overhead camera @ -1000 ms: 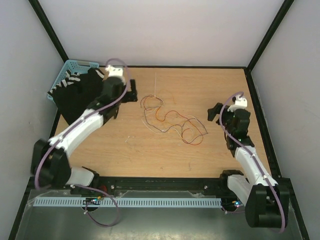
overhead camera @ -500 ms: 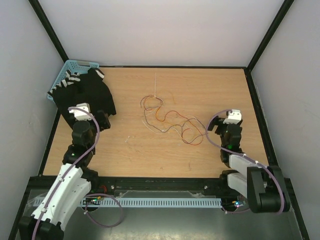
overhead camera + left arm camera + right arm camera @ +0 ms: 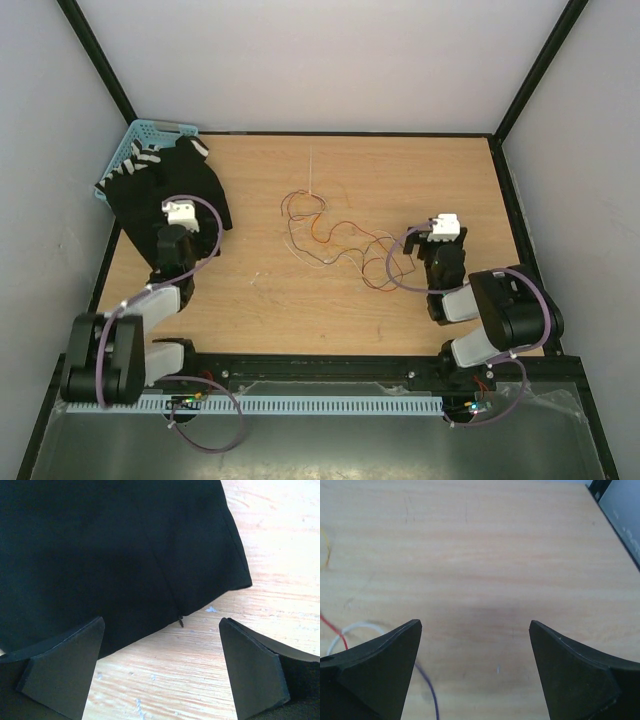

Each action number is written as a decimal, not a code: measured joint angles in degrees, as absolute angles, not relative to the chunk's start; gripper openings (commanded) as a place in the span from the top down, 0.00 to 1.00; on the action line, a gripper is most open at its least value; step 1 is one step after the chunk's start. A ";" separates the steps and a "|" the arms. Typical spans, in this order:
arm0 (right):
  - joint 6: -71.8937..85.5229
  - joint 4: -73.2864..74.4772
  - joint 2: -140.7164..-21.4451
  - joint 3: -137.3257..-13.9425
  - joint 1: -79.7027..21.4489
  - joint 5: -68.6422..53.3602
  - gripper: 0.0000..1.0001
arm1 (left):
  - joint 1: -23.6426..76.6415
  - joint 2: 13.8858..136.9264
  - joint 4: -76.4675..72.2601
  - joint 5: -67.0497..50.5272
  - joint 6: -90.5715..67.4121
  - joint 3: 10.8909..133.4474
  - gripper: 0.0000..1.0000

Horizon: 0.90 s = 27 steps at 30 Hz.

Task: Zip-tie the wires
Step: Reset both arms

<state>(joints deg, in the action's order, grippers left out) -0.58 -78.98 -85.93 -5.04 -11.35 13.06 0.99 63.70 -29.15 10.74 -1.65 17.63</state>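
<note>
The wires lie as a loose tangle of thin red, orange and brown strands on the middle of the wooden table. The zip tie is a thin pale strip lying straight just behind them. My left gripper is open and empty, low at the near edge of a black cloth; its jaws frame bare wood. My right gripper is open and empty just right of the tangle. In the right wrist view it hangs over bare wood, with a red strand and a white strand at its left finger.
The black cloth covers the far left of the table, with a blue basket behind it. A purple arm cable crosses beside the right gripper's left finger. Black frame posts and white walls ring the table.
The left arm has folded back toward its base. The left gripper came from over bare wood right of the cloth to its near edge. The right gripper dropped lower beside the wires.
</note>
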 measured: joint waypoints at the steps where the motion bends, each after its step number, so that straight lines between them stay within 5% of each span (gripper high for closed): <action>1: -0.71 -78.46 -86.17 -7.01 -11.40 13.28 0.01 | 0.86 66.52 -31.97 9.58 -0.95 17.28 0.01; 10: -1.15 -75.11 -86.11 -10.00 -11.66 14.02 0.01 | 0.56 88.27 -50.41 1.39 3.92 17.65 0.01; 27: -1.30 -74.65 -86.11 -10.00 -11.66 14.26 0.01 | 0.19 88.58 -48.86 1.08 4.10 22.44 0.01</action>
